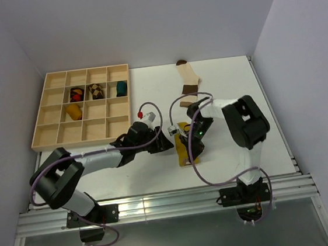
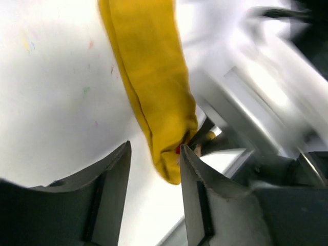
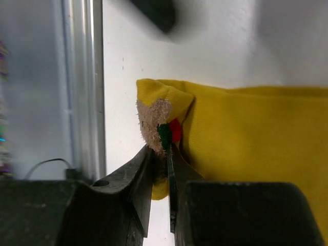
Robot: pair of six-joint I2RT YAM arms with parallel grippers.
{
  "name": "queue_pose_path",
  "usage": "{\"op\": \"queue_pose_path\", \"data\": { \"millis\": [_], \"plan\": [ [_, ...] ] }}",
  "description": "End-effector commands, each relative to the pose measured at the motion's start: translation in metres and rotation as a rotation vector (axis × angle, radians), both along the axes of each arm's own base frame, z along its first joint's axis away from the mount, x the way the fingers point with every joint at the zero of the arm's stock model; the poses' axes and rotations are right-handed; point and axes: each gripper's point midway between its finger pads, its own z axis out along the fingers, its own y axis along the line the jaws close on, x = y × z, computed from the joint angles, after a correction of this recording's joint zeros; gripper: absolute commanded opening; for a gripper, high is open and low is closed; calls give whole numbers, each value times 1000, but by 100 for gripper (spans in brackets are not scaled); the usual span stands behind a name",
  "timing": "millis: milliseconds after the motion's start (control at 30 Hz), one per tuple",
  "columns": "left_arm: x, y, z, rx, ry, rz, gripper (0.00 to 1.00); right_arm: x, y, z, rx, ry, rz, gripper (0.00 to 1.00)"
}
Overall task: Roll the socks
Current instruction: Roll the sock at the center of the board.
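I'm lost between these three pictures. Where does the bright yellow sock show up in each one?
Top external: the yellow sock lies low centre, between the two arms' tips.
Left wrist: yellow sock runs from top centre down towards the open left gripper.
Right wrist: yellow sock fills the right side, its corner pinched by the right gripper.
Right wrist landmark: the aluminium rail beside the sock's end.

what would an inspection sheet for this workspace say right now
surface: white table
job's things: yellow sock flat mid-table; cream sock flat at the far edge; mustard-orange sock in the wooden tray
clutter: red-and-dark bundle, brown-checkered bundle, teal bundle, all in the tray
grippers: left jaws open by the yellow sock's end; right jaws shut on its corner
cables: cable loops near the yellow sock
surroundings: white walls; metal rail at the near edge
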Motion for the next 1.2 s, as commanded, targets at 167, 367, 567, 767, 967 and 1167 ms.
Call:
{"op": "queue_pose_path", "data": {
  "millis": [167,367,567,767,967,1167],
  "plan": [
    [0,-31,60,-26,-576,-101,49,9,-10,6,-80,301,-138,20],
    [-23,-58,37,15,-645,-365,51,21,-14,-11,-187,287,-232,21],
    [-42,-76,12,57,-662,-520,53,29,-22,-29,-284,286,-290,21],
    [-44,-83,-10,135,-678,-547,52,32,-25,-33,-316,284,-312,21],
    [-38,-84,-21,162,-676,-532,50,36,-28,-37,-337,268,-322,21],
    [-38,-82,-31,121,-584,-517,27,38,-30,-35,-347,237,-338,29]
  ]
}}
